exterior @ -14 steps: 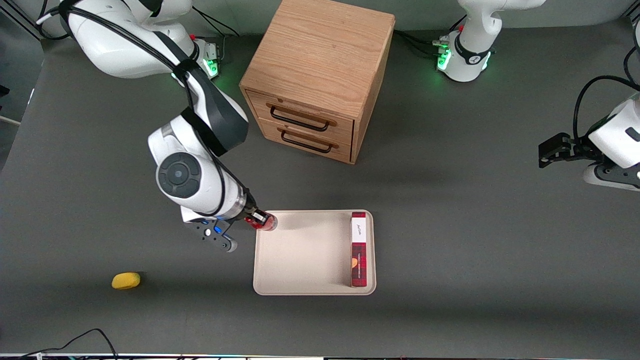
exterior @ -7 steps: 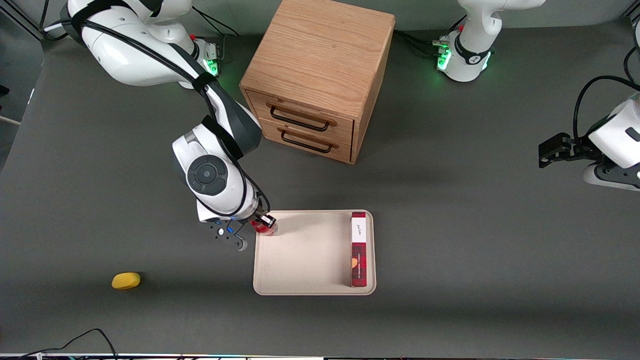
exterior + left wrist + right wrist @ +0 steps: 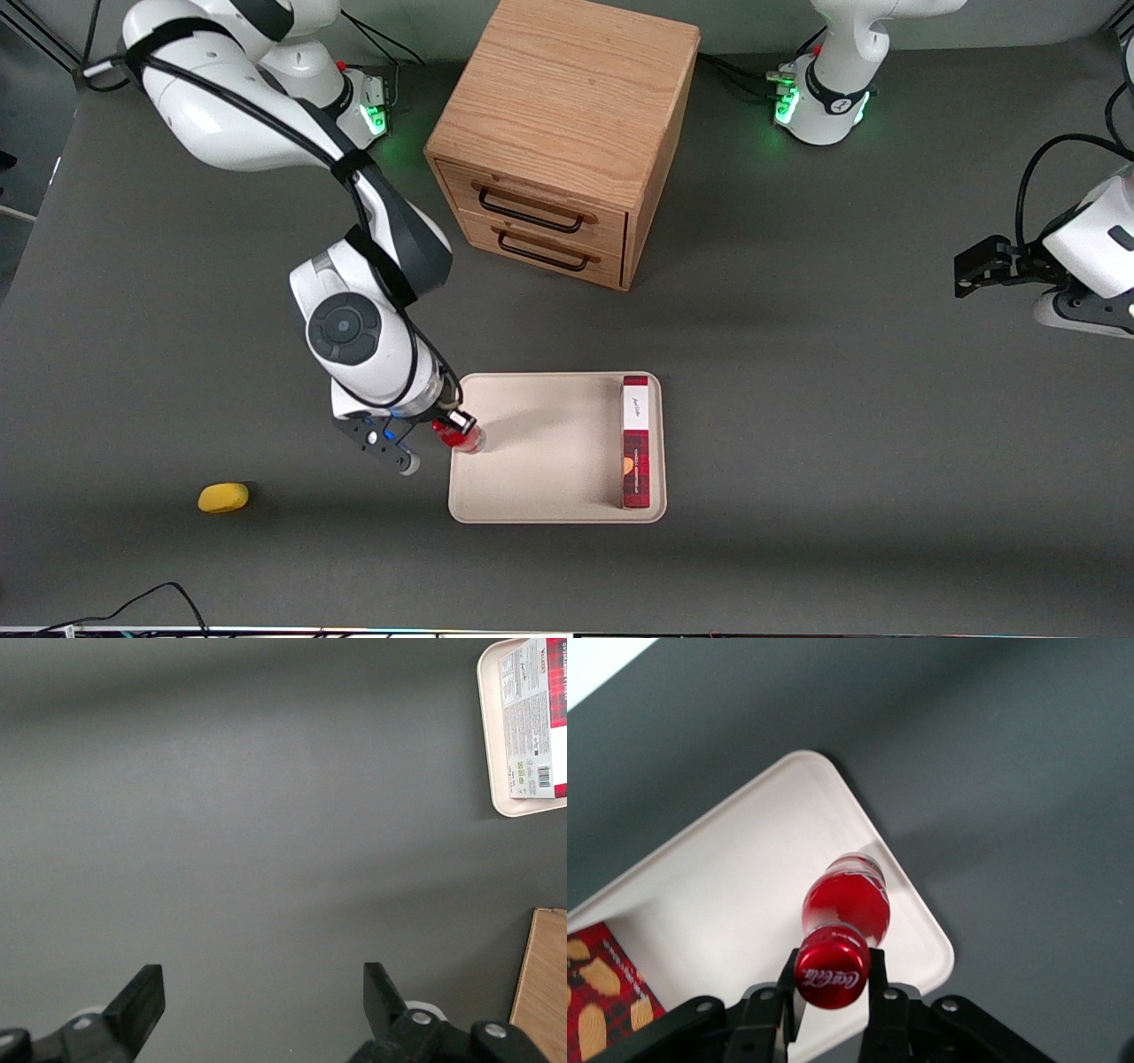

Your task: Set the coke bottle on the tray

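Over the tray's (image 3: 549, 443) edge nearest the working arm, the gripper (image 3: 457, 424) is pinching the coke bottle (image 3: 462, 436) by its neck, just under the red cap (image 3: 831, 977), fingers closed on it. The bottle's base is hanging above the raised rim rather than well inside. If the fingers are letting go at this spot, I judge the base could be catching the rim and tipping the bottle onto the table. The red plaid box (image 3: 635, 441) is lying on the tray toward the parked arm's end, well apart. The wrist is hiding part of the bottle in the front view, and whether its base is touching anything is hard to make out.
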You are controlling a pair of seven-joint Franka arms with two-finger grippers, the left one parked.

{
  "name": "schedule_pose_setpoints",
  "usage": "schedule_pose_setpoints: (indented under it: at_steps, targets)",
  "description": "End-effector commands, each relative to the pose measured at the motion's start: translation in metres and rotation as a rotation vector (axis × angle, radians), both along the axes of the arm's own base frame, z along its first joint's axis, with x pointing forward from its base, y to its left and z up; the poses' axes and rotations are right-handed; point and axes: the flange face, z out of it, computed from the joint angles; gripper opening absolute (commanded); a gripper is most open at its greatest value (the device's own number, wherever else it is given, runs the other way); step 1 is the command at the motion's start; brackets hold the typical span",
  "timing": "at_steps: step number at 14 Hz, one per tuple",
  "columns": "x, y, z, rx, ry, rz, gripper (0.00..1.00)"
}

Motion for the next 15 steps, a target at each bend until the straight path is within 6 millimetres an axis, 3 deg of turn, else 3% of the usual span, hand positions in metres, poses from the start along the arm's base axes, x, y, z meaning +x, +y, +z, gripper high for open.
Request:
schedule_pose_setpoints:
  at_steps: [1, 4, 5, 6, 10, 11, 13, 15]
  targets:
    - [0.020, 0.005, -0.013, 0.014, -0.054, -0.003, 0.00]
    - [0.021, 0.007, -0.022, 0.011, -0.056, -0.004, 0.00]
    - [0.022, 0.006, -0.024, 0.001, -0.061, -0.001, 0.09]
    - [0.021, 0.007, -0.026, 0.000, -0.060, 0.001, 0.99]
    - [0.016, 0.002, -0.007, -0.033, -0.029, 0.018, 1.00]
    - [0.008, -0.002, 0.032, -0.058, -0.026, 0.039, 1.00]
    - [-0.025, -0.009, 0.141, -0.103, -0.056, 0.151, 1.00]
    - [-0.061, -0.050, 0.232, -0.150, -0.024, 0.296, 1.00]
